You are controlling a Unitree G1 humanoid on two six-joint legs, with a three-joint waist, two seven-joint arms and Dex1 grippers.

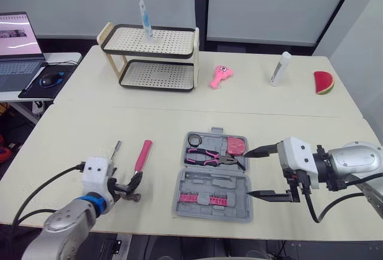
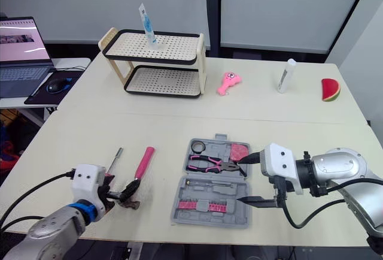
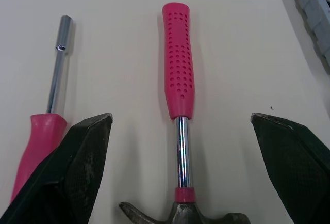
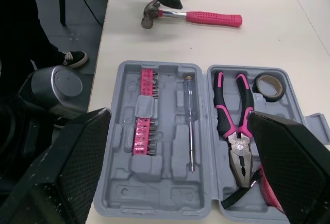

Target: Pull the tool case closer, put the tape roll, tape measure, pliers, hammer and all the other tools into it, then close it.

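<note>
The grey tool case (image 1: 233, 203) lies open at the table's front centre. It holds a black tape roll (image 1: 194, 139), pink pliers (image 1: 209, 157), a pink tape measure (image 1: 236, 146), a screwdriver (image 4: 190, 115) and pink bits (image 1: 200, 198). Left of it lie the pink-handled hammer (image 1: 143, 155) and a nut driver (image 1: 115, 150). My left gripper (image 1: 130, 186) is open, its fingers either side of the hammer's shaft (image 3: 181, 152) near the head. My right gripper (image 1: 258, 173) stands open at the case's right edge, holding nothing.
A two-tier rack (image 1: 152, 56) stands at the back left, with a pink toy (image 1: 220, 76), a white tube (image 1: 279, 68) and a watermelon slice (image 1: 324, 82) along the back. A laptop (image 1: 18, 44) sits on a side desk at the far left.
</note>
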